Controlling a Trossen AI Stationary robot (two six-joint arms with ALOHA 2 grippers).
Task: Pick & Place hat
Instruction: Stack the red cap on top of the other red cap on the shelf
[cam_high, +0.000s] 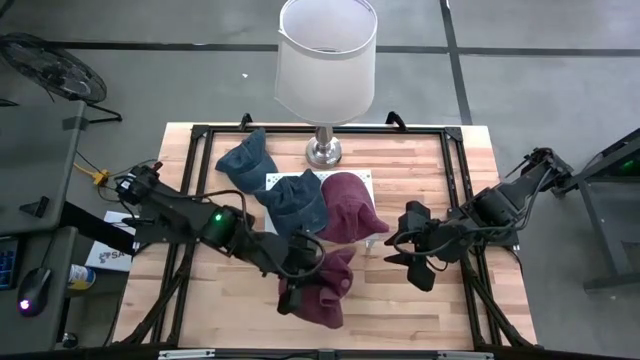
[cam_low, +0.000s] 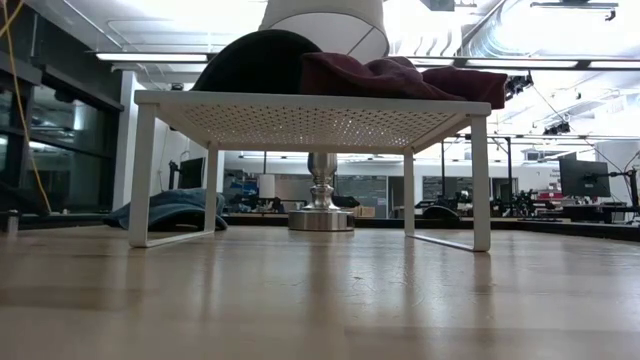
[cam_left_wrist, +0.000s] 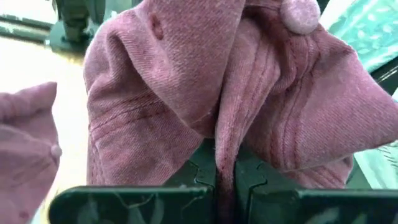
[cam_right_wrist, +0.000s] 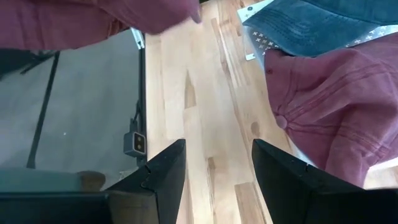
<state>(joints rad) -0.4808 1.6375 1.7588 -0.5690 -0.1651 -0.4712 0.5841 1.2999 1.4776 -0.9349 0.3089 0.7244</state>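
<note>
Wooden tabletop framed in black rails, grey floor all around. Near the far edge, a lamp with a white shade on a chrome base. Beside the lamp base, a small white perforated shelf on four legs.

On the shelf: a dark blue hat and a maroon hat, side by side and touching. Just off the shelf toward the left arm, flat on the wood, a second blue hat.

Near the front edge of the table, in front of the shelf, a third hat, the maroon cap, bunched and partly folded. Left gripper pinched tight on a fold of that maroon cap, fabric draped over and around both fingers in the wrist view, cap button visible above.

Right gripper over bare wood just beside the shelf, toward the right edge. Fingers partly open, holding nothing, only table planks between them. Maroon hat on the shelf close to one fingertip, not touched.

From table height, nothing of either arm in view; only shelf, hats and lamp base.
</note>
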